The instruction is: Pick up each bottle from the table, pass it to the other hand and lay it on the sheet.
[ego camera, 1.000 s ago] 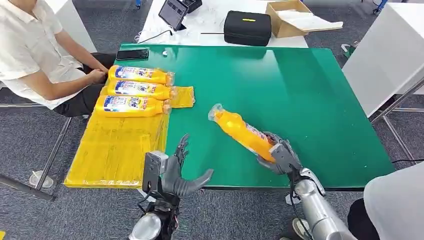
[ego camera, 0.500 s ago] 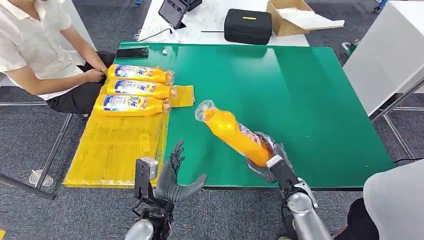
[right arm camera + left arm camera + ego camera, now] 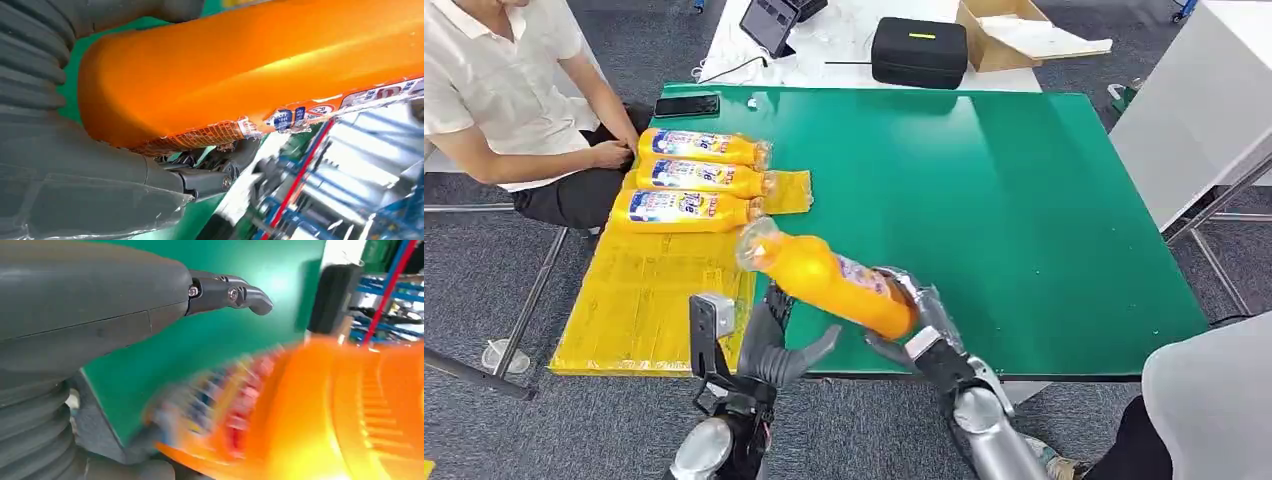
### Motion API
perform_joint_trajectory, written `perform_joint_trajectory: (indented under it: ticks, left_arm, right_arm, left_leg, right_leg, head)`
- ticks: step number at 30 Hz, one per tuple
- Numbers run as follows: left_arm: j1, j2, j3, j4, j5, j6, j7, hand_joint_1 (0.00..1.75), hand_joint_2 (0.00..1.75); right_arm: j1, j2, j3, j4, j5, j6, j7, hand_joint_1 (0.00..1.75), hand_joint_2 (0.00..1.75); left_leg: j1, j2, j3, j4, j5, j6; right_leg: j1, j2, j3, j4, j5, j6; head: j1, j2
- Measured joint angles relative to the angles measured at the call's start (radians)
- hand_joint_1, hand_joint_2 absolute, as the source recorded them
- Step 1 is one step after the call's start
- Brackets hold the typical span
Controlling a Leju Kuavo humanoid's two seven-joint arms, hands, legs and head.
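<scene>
My right hand (image 3: 919, 325) grips the base of an orange bottle (image 3: 829, 281) and holds it in the air above the table's front edge, neck pointing to the left and away. The same bottle (image 3: 250, 70) fills the right wrist view and shows blurred as the orange bottle (image 3: 320, 415) in the left wrist view. My left hand (image 3: 774, 345) is open just under the bottle's neck end, fingers spread, not touching it as far as I can tell. Three more orange bottles (image 3: 689, 180) lie side by side at the far end of the yellow sheet (image 3: 644, 300).
A person in a white shirt (image 3: 494, 95) sits at the left, hands close to the sheet's far end. A phone (image 3: 688, 105) lies on the green table (image 3: 1024, 200). Behind stand a black case (image 3: 918, 53), a tablet (image 3: 770, 24) and a cardboard box (image 3: 1009, 35).
My right hand has carried the bottle leftwards and nearer, from over the table's middle to just above my left hand. The left hand stayed open and rose slightly.
</scene>
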Motion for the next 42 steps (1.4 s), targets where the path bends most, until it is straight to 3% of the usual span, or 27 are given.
perform_joint_trajectory:
  ticks: [5,20,21,22,23,29,30,31,32,39,40,42]
  left_arm:
    - [-0.01,-0.001,0.0,-0.031,0.042,-0.011,0.004,0.0,1.75]
    - [-0.015,-0.004,-0.001,-0.06,0.13,0.002,-0.013,0.0,1.75]
    - [-0.018,-0.005,-0.001,-0.06,0.139,0.003,-0.011,0.07,1.75]
    - [-0.022,-0.006,-0.001,-0.059,0.145,0.004,-0.011,1.57,1.75]
    - [-0.026,-0.007,-0.001,-0.059,0.155,0.005,-0.011,1.75,1.75]
    - [-0.041,-0.018,0.0,-0.053,0.206,0.002,-0.025,1.75,1.75]
    - [-0.041,-0.019,-0.001,-0.053,0.207,0.002,-0.032,1.75,1.75]
    - [-0.041,-0.019,-0.001,-0.053,0.207,0.0,-0.038,1.75,1.75]
    - [-0.04,-0.019,0.0,-0.054,0.207,0.0,-0.042,1.75,1.75]
    - [-0.037,-0.019,0.004,-0.077,0.194,0.021,-0.087,1.75,1.75]
    - [-0.039,-0.019,0.004,-0.079,0.178,0.04,-0.094,1.75,1.75]
    - [-0.044,-0.019,0.004,-0.079,0.138,0.074,-0.111,1.75,1.75]
  right_arm:
    - [-0.012,0.029,0.074,0.028,-0.007,-0.024,-0.017,1.75,1.75]
    - [-0.015,0.039,0.128,0.065,-0.057,-0.048,-0.032,1.75,1.75]
    - [-0.015,0.04,0.129,0.071,-0.06,-0.051,-0.036,1.75,1.75]
    - [-0.016,0.04,0.13,0.077,-0.062,-0.053,-0.04,1.75,1.75]
    - [-0.016,0.041,0.131,0.084,-0.064,-0.056,-0.045,1.75,1.75]
    - [-0.024,0.043,0.138,0.113,-0.077,-0.058,-0.056,1.71,1.75]
    - [-0.025,0.044,0.139,0.116,-0.08,-0.058,-0.058,1.59,1.75]
    - [-0.025,0.045,0.139,0.12,-0.083,-0.056,-0.061,1.19,1.75]
    - [-0.025,0.045,0.14,0.122,-0.085,-0.052,-0.064,0.02,1.75]
    - [-0.015,0.048,0.151,0.139,-0.104,-0.007,-0.067,0.0,1.75]
    - [-0.014,0.051,0.153,0.143,-0.105,-0.005,-0.065,0.0,0.0]
    - [-0.014,0.054,0.155,0.151,-0.108,-0.017,-0.064,0.0,0.0]
  left_leg:
    - [0.0,-0.001,0.0,0.0,0.0,0.0]
    - [0.0,0.0,-0.001,0.0,0.0,0.0]
    - [0.0,0.0,-0.001,0.0,0.0,0.0]
    - [0.0,0.0,-0.001,0.0,0.0,0.0]
    - [0.0,0.0,-0.001,0.0,0.0,0.0]
    - [-0.001,0.0,-0.001,0.0,0.0,0.0]
    - [-0.001,0.0,-0.001,0.0,0.0,0.0]
    - [-0.001,0.0,-0.001,0.0,0.0,0.0]
    - [0.0,0.0,-0.001,0.0,0.0,0.0]
    - [0.0,0.0,-0.001,0.0,0.0,0.0]
    - [0.0,0.0,-0.001,0.0,0.0,0.0]
    - [0.0,0.0,-0.001,0.0,0.0,0.0]
  right_leg:
    - [0.0,0.0,0.0,0.0,0.0,0.0]
    - [0.0,0.0,-0.001,0.0,0.0,0.0]
    - [0.0,0.0,-0.001,0.0,0.0,0.0]
    - [0.0,0.0,-0.001,0.0,0.0,0.0]
    - [0.0,0.0,-0.001,0.0,0.0,0.0]
    - [0.0,0.0,-0.001,0.0,0.0,0.0]
    - [0.0,0.0,-0.001,0.0,0.0,0.0]
    - [0.0,0.0,-0.001,0.0,0.0,0.0]
    - [0.0,0.0,-0.001,0.0,0.0,0.0]
    - [0.0,0.0,-0.001,0.0,0.0,0.0]
    - [0.0,0.0,-0.001,0.0,0.0,0.0]
    - [0.0,0.0,-0.002,0.0,0.0,0.0]
  head:
    - [0.0,0.0]
    - [0.0,0.0]
    - [0.0,0.0]
    - [0.0,0.0]
    - [0.0,0.0]
    - [0.0,0.0]
    - [0.0,0.0]
    - [0.0,0.0]
    - [0.0,0.0]
    - [0.0,0.0]
    - [0.0,0.0]
    - [0.0,0.0]
